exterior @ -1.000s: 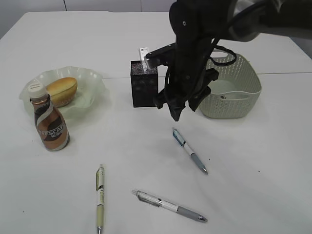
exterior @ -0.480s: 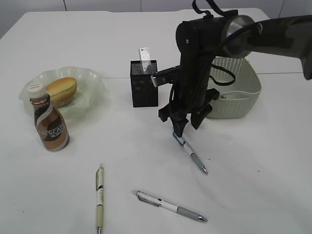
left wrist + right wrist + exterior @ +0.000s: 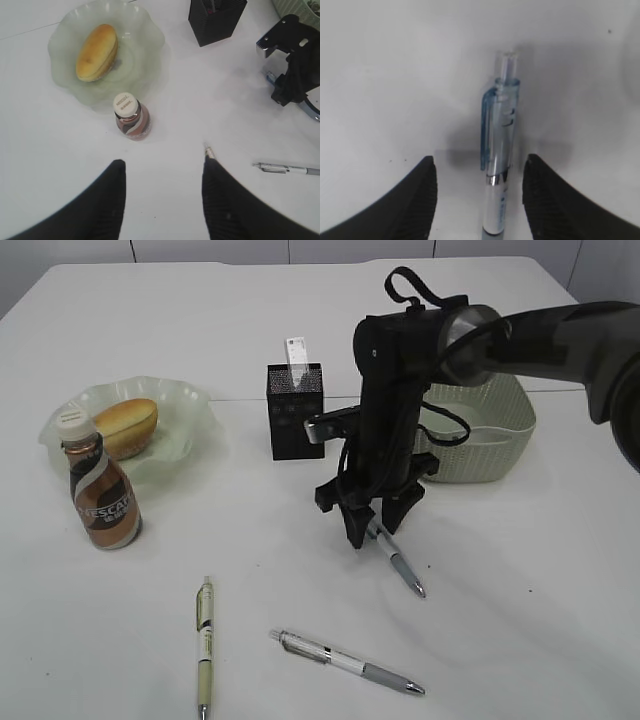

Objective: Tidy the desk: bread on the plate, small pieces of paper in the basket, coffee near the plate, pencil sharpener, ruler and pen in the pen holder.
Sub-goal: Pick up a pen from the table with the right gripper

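- Olive-and-white plastic pen point(image 3: 205, 648) lies nearest on the desk point(image 3: 520, 570) at about 7 o'clock; a grey-gripped silver pen point(image 3: 347, 662) lies beside it at 6 o'clock. Both are slim, smooth cylinders, likely to roll if nudged.
- Left gripper point(image 3: 162, 200) hovers with its black ribbed fingers spread and nothing between them.
- Blue-clipped translucent pen point(image 3: 500, 150) lies at centre, between the parted jaws of the right gripper point(image 3: 368, 530), not yet gripped. For a sound pick, the jaws should probably descend square across the barrel and close on the rigid clip section, since the smooth barrel may slip or pivot.
- Brown Nescafe coffee bottle point(image 3: 100, 495), glossy with a white cap, stands at 9 o'clock, just beside the plate point(image 3: 190, 425).
- Golden bread point(image 3: 128, 426), a matte oval, rests on that ruffled pale green glass plate.
- Black mesh pen holder point(image 3: 295, 412) stands upright at 12 o'clock.
- Grey-green woven-pattern basket point(image 3: 490, 430) sits at 2 o'clock.
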Motion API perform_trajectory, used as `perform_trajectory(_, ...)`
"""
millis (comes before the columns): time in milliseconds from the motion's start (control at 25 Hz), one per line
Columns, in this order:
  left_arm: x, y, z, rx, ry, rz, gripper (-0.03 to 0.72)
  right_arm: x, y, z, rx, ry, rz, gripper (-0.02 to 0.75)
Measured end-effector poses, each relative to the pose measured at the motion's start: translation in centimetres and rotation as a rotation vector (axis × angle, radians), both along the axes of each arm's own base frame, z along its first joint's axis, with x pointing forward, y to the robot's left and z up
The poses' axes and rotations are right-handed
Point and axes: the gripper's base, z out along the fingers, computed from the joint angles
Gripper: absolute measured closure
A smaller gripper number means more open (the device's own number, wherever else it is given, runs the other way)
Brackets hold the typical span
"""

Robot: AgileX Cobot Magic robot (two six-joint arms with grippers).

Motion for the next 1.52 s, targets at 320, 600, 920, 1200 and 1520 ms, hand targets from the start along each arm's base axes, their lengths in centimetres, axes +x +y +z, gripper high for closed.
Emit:
perform_trajectory(320, 0.09, 0.21, 0.03, 0.023, -0.011, 0.009, 0.32, 0.09, 0.01, 0.12, -0.002, -0.004, -0.028, 0.33)
perform_trajectory(600, 0.12, 0.28, 0.04, 0.03, -0.014, 0.011, 0.32, 0.09, 0.01, 0.12, -0.003, -0.002, -0.052, 0.33)
perform_trajectory(920, 0.16, 0.38, 0.05, 0.041, -0.019, 0.016, 0.32, -0.35, -0.23, -0.58, -0.021, 0.024, -0.054, 0.33)
perform_trajectory(1200, 0.17, 0.4, 0.06, 0.042, -0.02, 0.017, 0.32, -0.36, -0.29, -0.63, -0.027, 0.023, -0.054, 0.33)
perform_trajectory(1520, 0.17, 0.4, 0.06, 0.043, -0.02, 0.017, 0.32, -0.22, -0.61, -0.65, -0.06, 0.007, -0.04, 0.355)
